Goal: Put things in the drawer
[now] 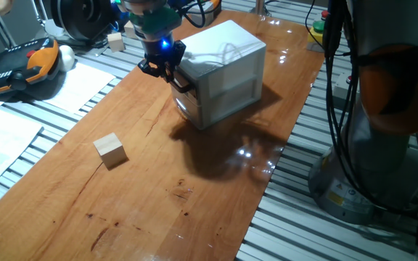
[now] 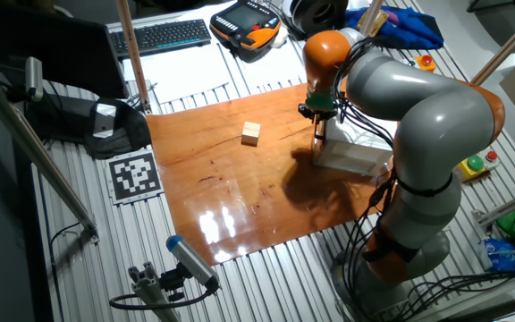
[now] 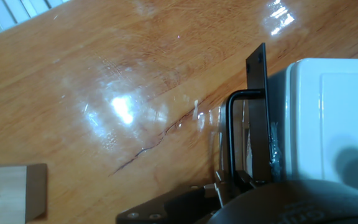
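While the arm leans over the far end of the wooden table (image 1: 216,203), its claw (image 1: 162,69) hangs at the front corner of the white cabinet (image 1: 227,69), right at the height of the upper drawer (image 1: 189,90). In the hand view the drawer's black bar handle (image 3: 230,134) stands just ahead of the claw's dark body, and the drawer's flat black front panel reaches up beside the cabinet's white front. The fingers are clenched on the handle. A blue light glows on the wrist above the claw in one fixed view.

The small wooden cube (image 1: 111,151) sits on the bare table well apart from the cabinet, toward the near left side in that fixed view, resting flat and untouched. The other fixed view shows the same cube (image 2: 251,133) out in the open to the left of the arm. In the hand view a corner of it (image 3: 5,193) shows at the lower left edge.
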Controlling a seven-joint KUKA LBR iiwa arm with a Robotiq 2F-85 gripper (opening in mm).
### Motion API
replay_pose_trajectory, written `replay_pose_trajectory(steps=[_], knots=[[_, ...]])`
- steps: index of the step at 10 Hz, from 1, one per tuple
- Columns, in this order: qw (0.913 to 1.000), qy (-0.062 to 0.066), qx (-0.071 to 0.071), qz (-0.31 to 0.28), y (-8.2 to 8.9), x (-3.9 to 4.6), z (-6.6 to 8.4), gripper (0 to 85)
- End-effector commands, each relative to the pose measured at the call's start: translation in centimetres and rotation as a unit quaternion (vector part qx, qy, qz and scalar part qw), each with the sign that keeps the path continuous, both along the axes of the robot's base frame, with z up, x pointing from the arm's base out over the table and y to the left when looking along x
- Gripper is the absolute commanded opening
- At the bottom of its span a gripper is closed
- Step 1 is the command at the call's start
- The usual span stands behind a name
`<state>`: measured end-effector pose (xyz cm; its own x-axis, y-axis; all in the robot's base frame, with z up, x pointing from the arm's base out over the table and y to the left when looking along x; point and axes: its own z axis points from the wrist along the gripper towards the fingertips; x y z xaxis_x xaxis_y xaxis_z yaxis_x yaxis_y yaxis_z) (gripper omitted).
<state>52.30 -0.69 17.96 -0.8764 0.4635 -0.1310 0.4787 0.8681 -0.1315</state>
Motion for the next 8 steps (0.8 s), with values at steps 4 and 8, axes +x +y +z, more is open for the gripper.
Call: replay_pose_trajectory(steps=[4, 8], knots=[[1.0, 0.001, 0.0, 0.007, -0.02, -0.01, -0.14, 17.0], [0.9998, 0.004, 0.007, 0.02, 0.06, -0.01, -0.14, 0.0]])
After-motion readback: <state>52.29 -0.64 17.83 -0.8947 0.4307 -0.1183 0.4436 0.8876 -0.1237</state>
